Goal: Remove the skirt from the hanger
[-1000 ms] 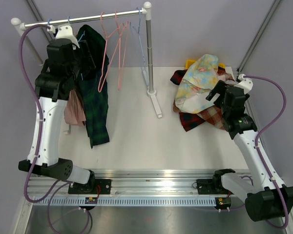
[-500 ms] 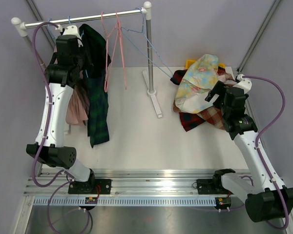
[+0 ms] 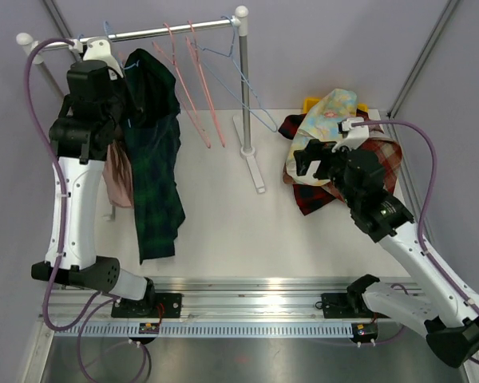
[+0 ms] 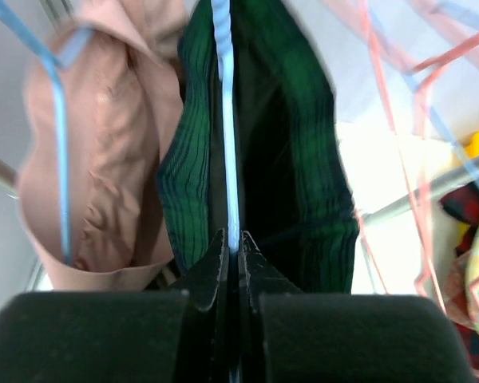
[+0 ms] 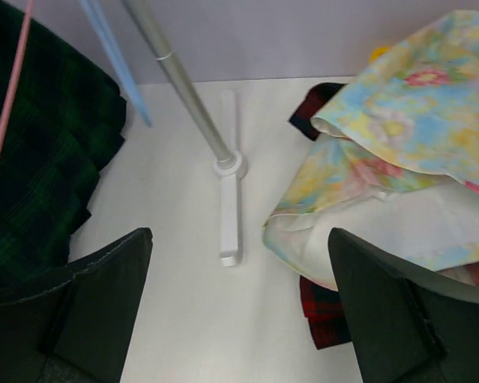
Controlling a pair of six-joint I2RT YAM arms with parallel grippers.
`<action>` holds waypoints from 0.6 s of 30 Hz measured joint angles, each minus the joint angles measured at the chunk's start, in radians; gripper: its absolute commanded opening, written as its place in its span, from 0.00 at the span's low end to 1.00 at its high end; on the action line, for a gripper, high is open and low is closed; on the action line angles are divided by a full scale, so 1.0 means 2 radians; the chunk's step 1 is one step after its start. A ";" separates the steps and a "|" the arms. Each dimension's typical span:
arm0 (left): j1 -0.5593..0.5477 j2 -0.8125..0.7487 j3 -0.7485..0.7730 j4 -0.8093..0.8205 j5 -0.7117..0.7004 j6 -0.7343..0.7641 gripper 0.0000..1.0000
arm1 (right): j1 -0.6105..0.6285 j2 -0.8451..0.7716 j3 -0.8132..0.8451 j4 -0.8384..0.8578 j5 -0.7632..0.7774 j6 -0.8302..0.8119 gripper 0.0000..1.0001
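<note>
On the rack the green skirt hangs from a blue hanger. It looks soft, light, likely slippery. Your left hand pinches the hanger; take the cloth low with the wide-open right hand.

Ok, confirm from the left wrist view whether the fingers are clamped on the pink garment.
No, the left fingers are shut on the blue hanger carrying the green plaid garment; the pink garment hangs beside it.
</note>
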 measured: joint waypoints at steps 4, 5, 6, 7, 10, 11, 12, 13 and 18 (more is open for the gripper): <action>-0.013 -0.019 0.050 -0.022 0.003 -0.002 0.00 | 0.060 0.027 0.035 0.000 0.013 -0.020 1.00; -0.015 -0.026 0.055 -0.022 0.005 -0.002 0.00 | 0.069 0.030 0.044 -0.001 0.016 -0.022 0.99; -0.018 -0.035 0.058 -0.025 0.008 -0.004 0.00 | 0.084 0.034 0.055 -0.001 0.020 -0.024 0.99; -0.021 -0.045 0.059 -0.031 0.010 -0.007 0.00 | 0.102 0.038 0.068 -0.002 0.024 -0.026 0.99; -0.022 -0.070 0.061 -0.041 0.015 -0.016 0.00 | 0.189 0.060 0.120 -0.003 0.054 -0.033 0.99; -0.022 -0.076 0.061 -0.040 0.016 -0.023 0.00 | 0.237 0.072 0.139 -0.004 0.080 -0.040 1.00; -0.023 -0.080 0.059 -0.037 0.016 -0.028 0.00 | 0.270 0.084 0.155 -0.001 0.094 -0.045 0.99; -0.024 -0.084 0.052 -0.031 0.016 -0.031 0.00 | 0.316 0.102 0.175 0.001 0.114 -0.053 0.99; -0.032 -0.099 -0.001 -0.009 0.017 -0.055 0.00 | 0.463 0.220 0.278 0.003 0.185 -0.067 0.99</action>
